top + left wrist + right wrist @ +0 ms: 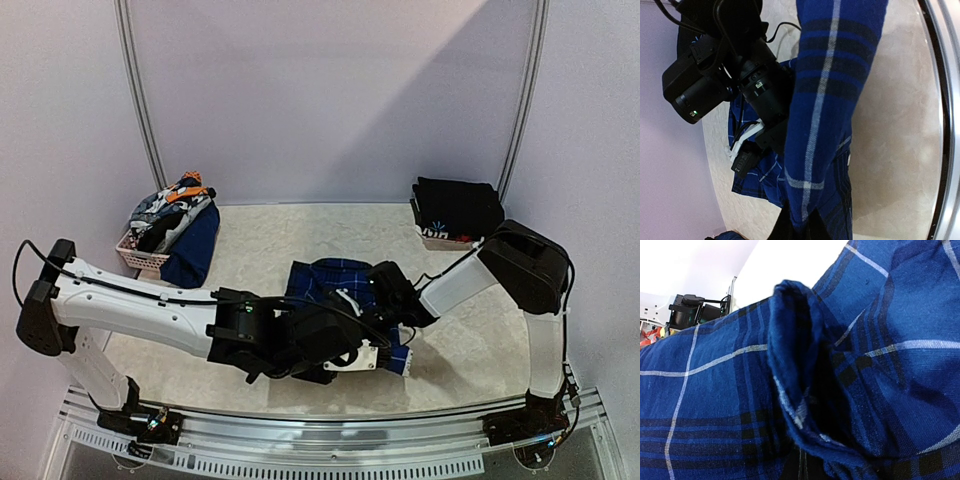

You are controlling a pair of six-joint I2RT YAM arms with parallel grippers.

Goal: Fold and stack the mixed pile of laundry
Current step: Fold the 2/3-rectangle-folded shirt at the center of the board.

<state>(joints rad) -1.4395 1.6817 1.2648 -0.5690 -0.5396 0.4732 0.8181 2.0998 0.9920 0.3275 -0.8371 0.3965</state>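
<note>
Shirt (330,275): blue plaid, lying crumpled on the table (480,340) directly under and between both sets of jaws. You have it gripped at two places.

Left gripper (378,352): jaws closed down to a thin gap, with plaid cloth pinched between them. In the left wrist view a long band of the shirt (830,100) runs straight out from the left gripper (797,231) and away from the camera, lifted off the table. The rest of the shirt lies bunched to one side of that band.

Right gripper (375,285): jaws fully closed. It sits just beside the left jaws, but lower down. In the left wrist view the right gripper (746,159) presses down into the bunched plaid. In the right wrist view the shirt (715,405) fills the frame, and a rolled fold of it runs down into the right gripper (802,471), so you have cloth nipped there. How much cloth lies between those fingers cannot be told.

Pile (165,215): mixed grey, white and orange pieces heaped in a pale basket (135,258), well apart from the left jaws, back and to their left. A navy piece (195,250) hangs over its near side onto the table.

Black stack (457,205): folded, well apart from the right jaws, back and to their right.
</note>
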